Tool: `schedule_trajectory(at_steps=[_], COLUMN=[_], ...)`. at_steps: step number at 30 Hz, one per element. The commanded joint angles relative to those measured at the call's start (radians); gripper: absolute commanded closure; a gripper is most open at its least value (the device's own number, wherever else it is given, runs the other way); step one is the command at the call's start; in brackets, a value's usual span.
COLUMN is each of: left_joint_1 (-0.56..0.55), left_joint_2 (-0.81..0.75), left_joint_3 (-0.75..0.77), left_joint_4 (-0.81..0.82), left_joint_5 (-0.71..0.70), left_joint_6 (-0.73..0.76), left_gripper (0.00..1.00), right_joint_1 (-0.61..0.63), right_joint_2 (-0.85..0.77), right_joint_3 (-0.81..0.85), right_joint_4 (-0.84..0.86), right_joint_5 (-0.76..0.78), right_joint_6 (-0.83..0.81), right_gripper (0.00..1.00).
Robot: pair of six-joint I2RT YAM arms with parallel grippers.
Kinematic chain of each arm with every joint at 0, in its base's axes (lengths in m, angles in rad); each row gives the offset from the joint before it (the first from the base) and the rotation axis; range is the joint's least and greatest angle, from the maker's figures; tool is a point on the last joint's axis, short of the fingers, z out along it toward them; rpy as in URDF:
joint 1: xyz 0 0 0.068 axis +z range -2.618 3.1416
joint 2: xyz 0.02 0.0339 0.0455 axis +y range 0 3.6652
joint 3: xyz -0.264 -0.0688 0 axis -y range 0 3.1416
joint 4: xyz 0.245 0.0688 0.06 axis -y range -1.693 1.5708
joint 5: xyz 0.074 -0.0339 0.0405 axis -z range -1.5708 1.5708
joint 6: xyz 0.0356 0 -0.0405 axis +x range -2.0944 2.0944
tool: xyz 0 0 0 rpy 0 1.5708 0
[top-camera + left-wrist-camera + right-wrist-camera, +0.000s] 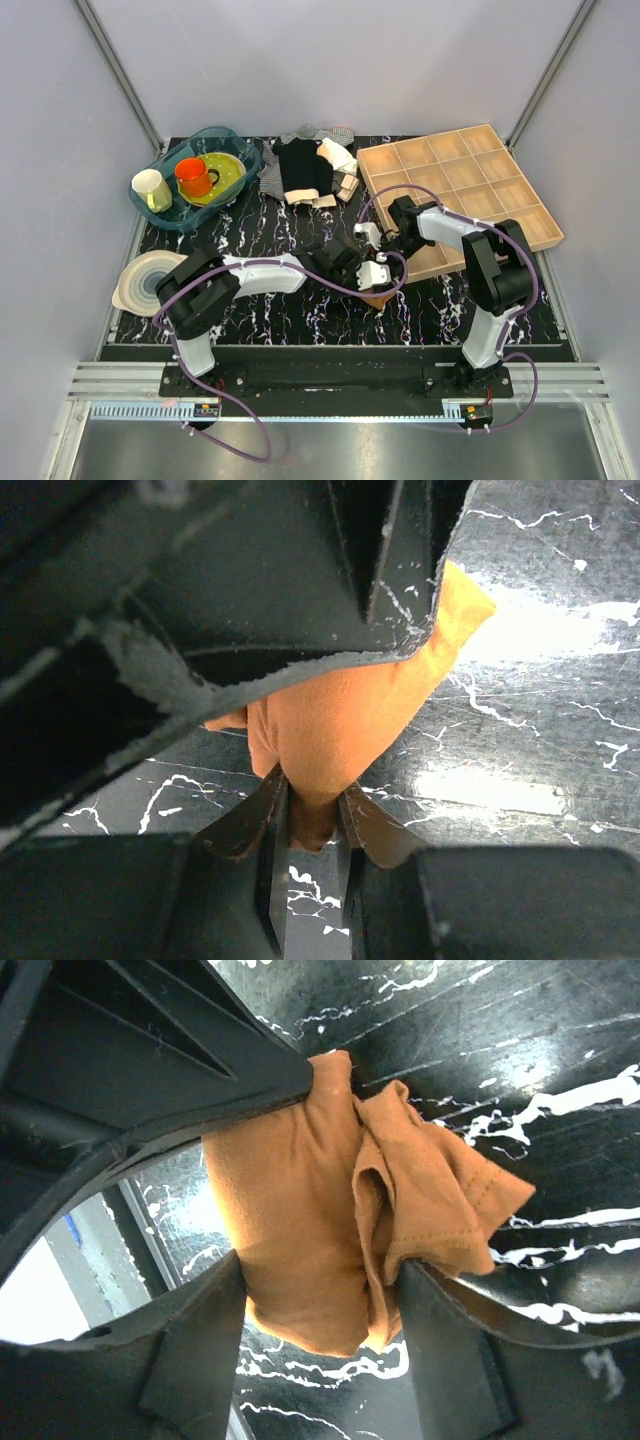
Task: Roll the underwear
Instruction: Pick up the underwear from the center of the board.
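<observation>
The rust-brown underwear [378, 297] is a bunched bundle on the black marbled table, near the front centre between the two arms. In the left wrist view my left gripper [312, 805] is shut on a narrow fold of the underwear [350, 710], the cloth squeezed thin between the jaws. In the right wrist view my right gripper [320, 1300] straddles the thick part of the underwear [300, 1210], with both fingers pressed against the fabric. From above, the left gripper [368, 285] and right gripper [388, 280] meet over the bundle and hide most of it.
A wooden tray of compartments [520, 215] lies at the back right, close behind the right arm. A pile of black and striped garments [305, 165] sits at the back centre. A blue basin [215, 133] with cups stands at the back left, and stacked plates [150, 280] at the left edge.
</observation>
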Motion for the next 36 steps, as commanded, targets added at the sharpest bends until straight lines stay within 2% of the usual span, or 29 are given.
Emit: schedule_trajectory(at_steps=[1,3,4,6,7,10,15,16,21,29,33,36], left_joint_1=[-0.029,-0.029,-0.029,-0.029,-0.029,-0.029,-0.026,-0.022,0.024,0.234,0.296,0.316], left_joint_2=[-0.024,-0.027,-0.034,-0.05,-0.061,-0.105,-0.195,-0.21,-0.359,-0.65,-0.802,-0.885], left_joint_3=[0.063,0.067,0.069,0.058,0.052,0.018,-0.066,-0.078,-0.121,-0.221,-0.239,-0.209], left_joint_4=[-0.004,-0.001,0.002,0.018,0.028,0.068,0.134,0.136,0.133,0.076,0.047,-0.031], left_joint_5=[0.004,-0.002,-0.013,-0.026,-0.043,-0.08,-0.123,-0.126,-0.111,0.084,0.053,0.021], left_joint_6=[0.028,0.022,0.015,0.001,-0.011,-0.044,-0.091,-0.109,-0.194,-0.369,-0.452,-0.469], left_gripper=[0.77,0.74,0.71,0.66,0.59,0.5,0.14,0.01,0.01,0.01,0.01,0.01], right_joint_1=[0.017,0.017,0.018,0.015,0.017,0.017,0.015,0.017,0.014,-0.025,-0.1,-0.19], right_joint_2=[0.098,0.114,0.123,0.131,0.137,0.132,0.092,0.073,-0.006,-0.139,-0.211,-0.269], right_joint_3=[-0.017,-0.003,0.0,0.006,0.008,0.011,0.014,0.014,0.011,0.057,0.072,0.075], right_joint_4=[0.003,-0.012,-0.023,-0.031,-0.036,-0.045,-0.048,-0.046,-0.052,-0.118,-0.154,-0.166], right_joint_5=[0.088,0.072,0.061,0.054,0.043,0.014,-0.021,-0.035,-0.09,-0.182,-0.161,-0.077], right_joint_6=[0.043,0.04,0.04,0.034,0.031,0.02,-0.001,-0.006,-0.04,-0.066,-0.067,-0.095], right_gripper=[0.38,0.44,0.52,0.61,0.7,0.79,0.96,0.98,1.0,1.0,1.0,1.0])
